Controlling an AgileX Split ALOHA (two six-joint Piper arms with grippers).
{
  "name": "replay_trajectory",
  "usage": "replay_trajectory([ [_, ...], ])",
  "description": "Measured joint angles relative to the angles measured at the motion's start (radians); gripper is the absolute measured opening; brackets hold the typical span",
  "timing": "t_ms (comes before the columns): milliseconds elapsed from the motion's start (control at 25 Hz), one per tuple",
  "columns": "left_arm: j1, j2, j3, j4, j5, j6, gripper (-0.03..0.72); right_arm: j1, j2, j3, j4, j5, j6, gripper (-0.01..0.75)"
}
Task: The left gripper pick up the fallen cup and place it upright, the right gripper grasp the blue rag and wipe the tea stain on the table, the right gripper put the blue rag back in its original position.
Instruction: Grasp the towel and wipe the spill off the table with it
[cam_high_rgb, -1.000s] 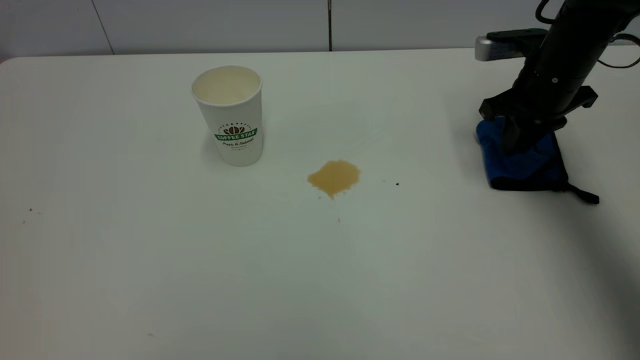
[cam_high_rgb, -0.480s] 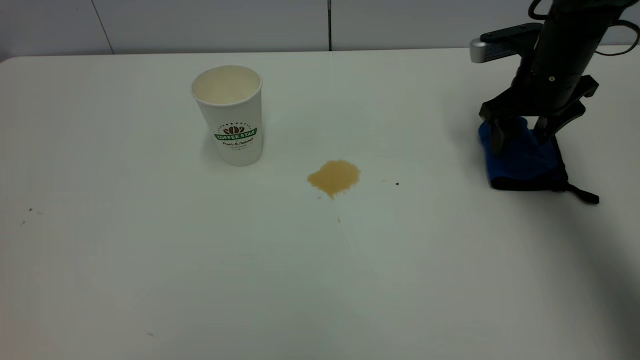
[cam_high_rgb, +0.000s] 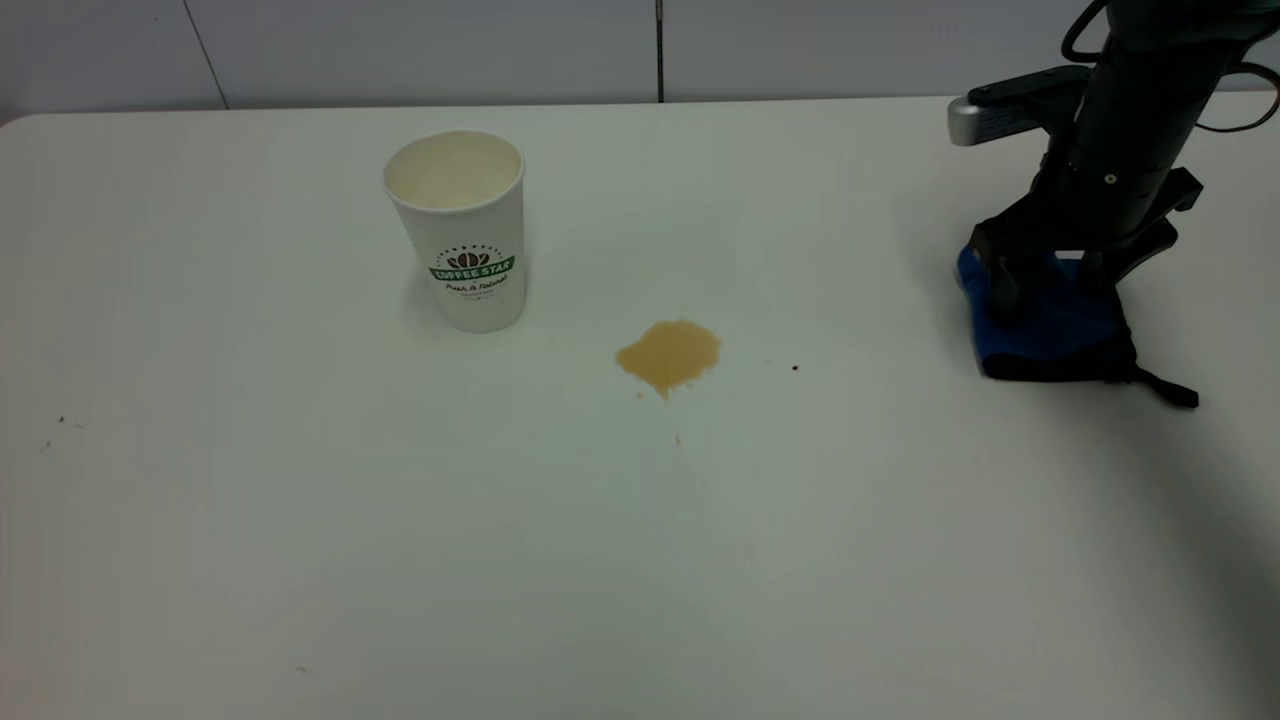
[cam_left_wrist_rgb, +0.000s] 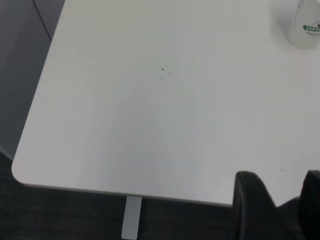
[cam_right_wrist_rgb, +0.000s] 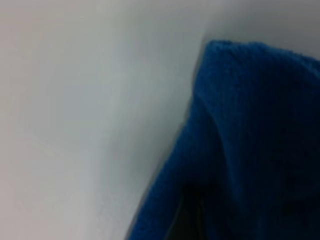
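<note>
Standing upright on the white bench (cam_high_rgb: 300, 520), the cup (cam_high_rgb: 462, 235) shows its green banner to the exterior camera. Right of the cup and nearer that camera lies the tea stain (cam_high_rgb: 668, 355), apart from it, with a few small droplets beside it. Much farther right of the cup, the blue rag (cam_high_rgb: 1050, 325) rests folded near the bench's edge. The right pincer (cam_high_rgb: 1050, 285) is lowered onto the rag, its two black fingers spread wide and pressing into the cloth's far part. The left pincer (cam_left_wrist_rgb: 280, 210) hovers at the bench's edge, well away from the cup, its fingers parted and holding nothing.
</note>
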Motion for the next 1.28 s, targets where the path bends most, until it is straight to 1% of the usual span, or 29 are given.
replay_trajectory([
  [320, 0.000, 0.000, 0.000, 0.000, 0.000, 0.000, 0.265, -0.015, 0.019, 0.000, 0.016, -0.002, 0.001, 0.722],
  [400, 0.000, 0.000, 0.000, 0.000, 0.000, 0.000, 0.265, -0.015, 0.020, 0.000, 0.028, -0.002, 0.003, 0.709],
  [480, 0.000, 0.000, 0.000, 0.000, 0.000, 0.000, 0.265, -0.017, 0.020, 0.000, 0.038, -0.002, 0.004, 0.676],
  [560, 0.000, 0.000, 0.000, 0.000, 0.000, 0.000, 0.265, -0.017, 0.021, 0.000, 0.053, -0.001, 0.004, 0.622],
  [680, 0.000, 0.000, 0.000, 0.000, 0.000, 0.000, 0.265, -0.017, 0.021, 0.000, 0.076, -0.001, 0.006, 0.497],
  [800, 0.000, 0.000, 0.000, 0.000, 0.000, 0.000, 0.265, -0.017, 0.021, 0.000, 0.112, -0.002, 0.008, 0.332],
  [880, 0.000, 0.000, 0.000, 0.000, 0.000, 0.000, 0.265, -0.017, 0.021, 0.000, 0.142, -0.002, 0.008, 0.191],
  [920, 0.000, 0.000, 0.000, 0.000, 0.000, 0.000, 0.265, -0.017, 0.021, 0.000, 0.154, -0.002, 0.008, 0.132],
  [960, 0.000, 0.000, 0.000, 0.000, 0.000, 0.000, 0.265, -0.017, 0.022, 0.000, 0.166, -0.002, 0.008, 0.085],
  [1040, 0.000, 0.000, 0.000, 0.000, 0.000, 0.000, 0.265, -0.017, 0.022, 0.000, 0.179, -0.002, -0.001, 0.064],
  [1280, 0.000, 0.000, 0.000, 0.000, 0.000, 0.000, 0.265, -0.014, -0.019, 0.000, 0.238, 0.005, -0.068, 0.064],
])
